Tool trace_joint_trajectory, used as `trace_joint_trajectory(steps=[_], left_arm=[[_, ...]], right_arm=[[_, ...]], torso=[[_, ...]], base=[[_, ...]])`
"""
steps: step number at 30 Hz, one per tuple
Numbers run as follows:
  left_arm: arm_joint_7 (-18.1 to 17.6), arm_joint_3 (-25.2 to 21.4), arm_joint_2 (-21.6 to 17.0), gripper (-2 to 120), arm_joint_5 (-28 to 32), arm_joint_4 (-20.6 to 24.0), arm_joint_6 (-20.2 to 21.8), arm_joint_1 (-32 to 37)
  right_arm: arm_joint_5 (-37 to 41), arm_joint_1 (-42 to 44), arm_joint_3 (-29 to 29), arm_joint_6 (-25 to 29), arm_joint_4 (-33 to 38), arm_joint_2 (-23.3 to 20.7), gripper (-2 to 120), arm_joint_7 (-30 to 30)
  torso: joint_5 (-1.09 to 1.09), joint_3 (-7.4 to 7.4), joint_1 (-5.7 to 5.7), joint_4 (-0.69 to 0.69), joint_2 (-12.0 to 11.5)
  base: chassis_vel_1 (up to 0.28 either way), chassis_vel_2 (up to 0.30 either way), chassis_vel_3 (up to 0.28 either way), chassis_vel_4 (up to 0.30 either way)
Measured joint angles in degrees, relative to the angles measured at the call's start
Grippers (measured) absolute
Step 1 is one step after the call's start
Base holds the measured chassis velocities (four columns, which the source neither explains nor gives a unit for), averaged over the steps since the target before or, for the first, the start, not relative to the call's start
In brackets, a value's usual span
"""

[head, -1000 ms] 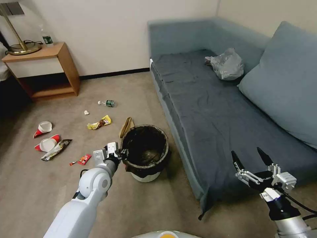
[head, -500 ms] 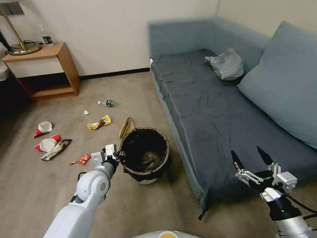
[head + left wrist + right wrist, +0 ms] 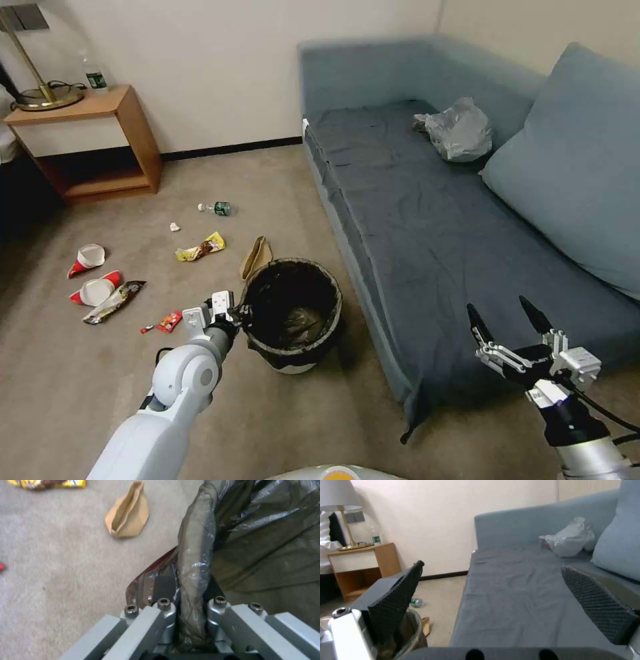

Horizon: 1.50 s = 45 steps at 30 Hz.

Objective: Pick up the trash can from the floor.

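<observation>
The trash can [image 3: 292, 313] is a small white bin lined with a black bag. It stands on the beige carpet floor [image 3: 280, 187] close to the sofa's front. My left gripper [image 3: 241, 312] is shut on its near-left rim. In the left wrist view the fingers [image 3: 163, 586] clamp the bag-covered rim [image 3: 195, 542], one outside the can and one inside. My right gripper [image 3: 500, 313] hangs open and empty over the sofa's front edge; the right wrist view shows it [image 3: 493, 567] above the seat, with the can's rim [image 3: 411, 627] beside it.
A blue-grey sofa [image 3: 427, 220] with a big cushion [image 3: 580, 160] and a grey plastic bag [image 3: 459, 130] lies right of the can. Litter lies on the carpet: a brown paper bag [image 3: 255, 255], yellow wrapper [image 3: 200, 248], bottle [image 3: 217, 209], paper cups [image 3: 93, 273]. A wooden side table [image 3: 87, 143] stands far left.
My left gripper and the can's rim have shifted slightly toward me and lower in the picture. The right arm has stayed where it was.
</observation>
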<state>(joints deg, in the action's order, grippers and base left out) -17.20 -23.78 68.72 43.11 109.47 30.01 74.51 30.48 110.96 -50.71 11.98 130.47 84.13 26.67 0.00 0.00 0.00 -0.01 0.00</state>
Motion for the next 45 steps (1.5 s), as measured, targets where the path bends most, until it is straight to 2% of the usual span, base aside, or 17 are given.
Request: trace_joint_trajectory(steps=[8, 12, 19, 29, 34, 45], left_arm=[[0.82, -4.33, -0.39, 3, -0.77, 5.48, -0.44, 3.15], [1.34, -6.76, -0.89, 3, -1.44, 10.15, -0.80, 5.07], [1.58, -7.71, -1.51, 3, -1.15, 16.85, -0.66, 6.16], [1.52, -8.26, -0.57, 3, -2.20, 22.89, -0.71, 9.65], [1.34, -8.27, -0.28, 3, -2.93, 24.06, -0.55, 9.83], [1.18, -8.18, 0.21, 3, -3.09, 23.64, -0.42, 9.76]], right_arm=[[-0.01, -0.23, 0.02, 0.01, 0.03, -0.02, 100, 0.05], [-0.01, -0.34, 0.05, 0.12, 0.05, 0.24, 100, 0.22], [0.02, 0.13, -0.90, 0.40, 0.77, 1.34, 100, 0.34], [0.25, 0.35, -1.57, 0.76, 0.83, 1.47, 100, 0.47], [0.49, 0.22, -1.71, 0.76, 0.75, 1.19, 100, 0.47], [0.74, 0.12, -1.77, 0.76, 0.36, 0.82, 100, 0.47]], torso=[[0.00, 0.00, 0.00, 0.01, 0.00], [0.00, 0.00, 0.00, 0.02, 0.00], [0.00, 0.00, 0.00, 0.00, 0.00], [0.00, 0.00, 0.00, 0.01, 0.00], [0.00, 0.00, 0.00, 0.01, 0.00], [0.00, 0.00, 0.00, 0.01, 0.00]], base=[[0.000, 0.000, 0.000, 0.000], [0.000, 0.000, 0.000, 0.000], [0.000, 0.000, 0.000, 0.000], [0.000, 0.000, 0.000, 0.000], [0.000, 0.000, 0.000, 0.000], [0.000, 0.000, 0.000, 0.000]])
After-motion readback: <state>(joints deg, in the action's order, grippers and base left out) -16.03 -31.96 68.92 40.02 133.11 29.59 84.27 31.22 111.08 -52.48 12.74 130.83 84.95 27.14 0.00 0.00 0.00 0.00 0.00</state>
